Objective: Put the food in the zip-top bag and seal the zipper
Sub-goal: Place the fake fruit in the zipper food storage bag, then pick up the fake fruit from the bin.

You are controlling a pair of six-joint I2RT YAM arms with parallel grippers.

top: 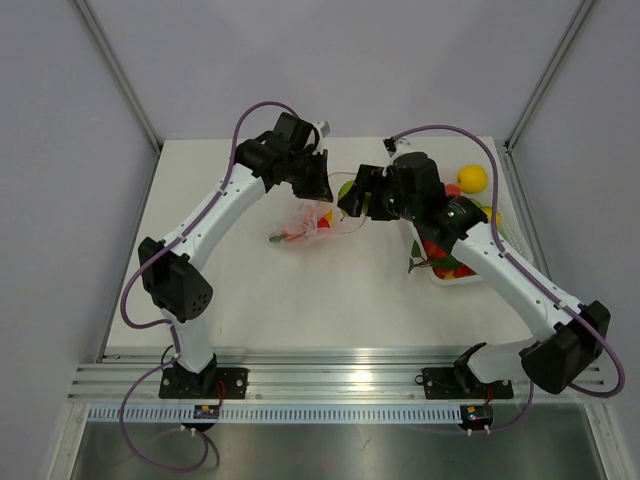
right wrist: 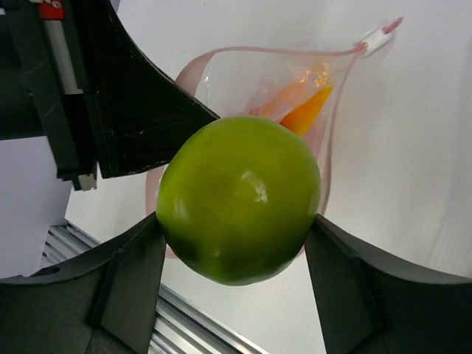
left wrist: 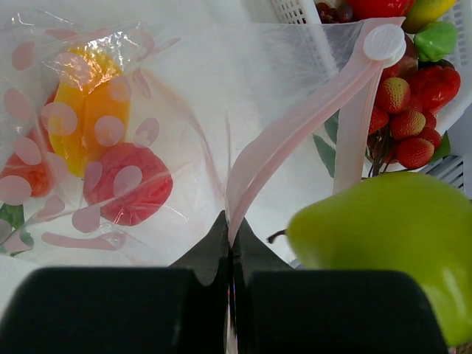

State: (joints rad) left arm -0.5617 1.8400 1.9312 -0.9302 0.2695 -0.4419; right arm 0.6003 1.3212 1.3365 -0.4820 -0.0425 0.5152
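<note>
Tools both occupied. Left tool [left wrist: 231, 237] is clenched on the zipper [left wrist: 295, 129], pinching one lip up so the zip-top bag [left wrist: 184, 88] gapes. Right tool [right wrist: 236, 243] grasps a green pear [right wrist: 240, 195], lined up with that mouth, likely for release inside. Orange and red pieces [left wrist: 96, 133] lie within the bag. More food [left wrist: 405, 110] sits in the tray [left wrist: 295, 10] beside it.
</note>
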